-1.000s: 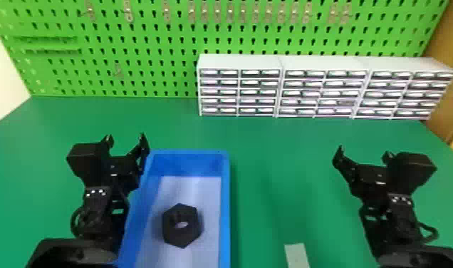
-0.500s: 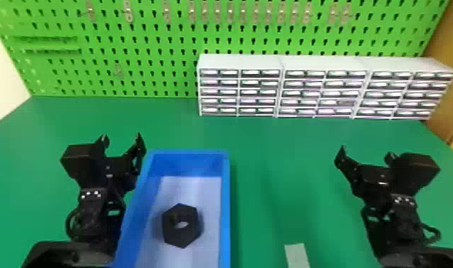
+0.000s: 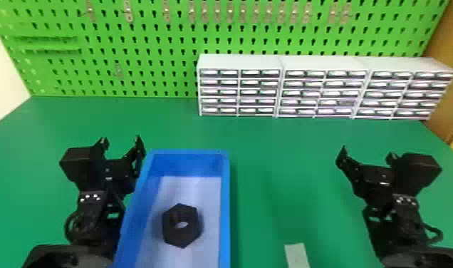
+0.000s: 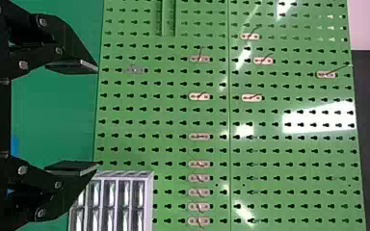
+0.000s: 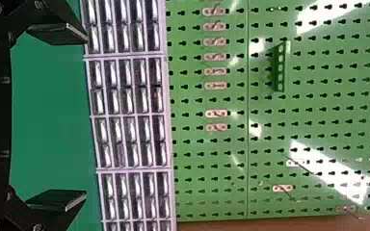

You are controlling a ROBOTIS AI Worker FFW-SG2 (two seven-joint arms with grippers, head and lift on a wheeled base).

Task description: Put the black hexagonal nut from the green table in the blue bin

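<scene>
The left gripper (image 3: pixel 121 138) and right gripper (image 3: pixel 367 150), empty and fingers spread, have edged outward, while the black hexagonal nut (image 3: pixel 185 236) lies inside the blue bin (image 3: pixel 190 152). The task appears complete.

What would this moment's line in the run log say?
black hexagonal nut: inside rectangular blue bin | left gripper: open, empty | right gripper: open, empty

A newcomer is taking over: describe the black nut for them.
In front of the green pegboard, a blue bin stands on the green table. The nut lies on the bin's pale floor: a black hexagon with a hole through its middle, unlike the jointed left pincer beside the bin.
</scene>
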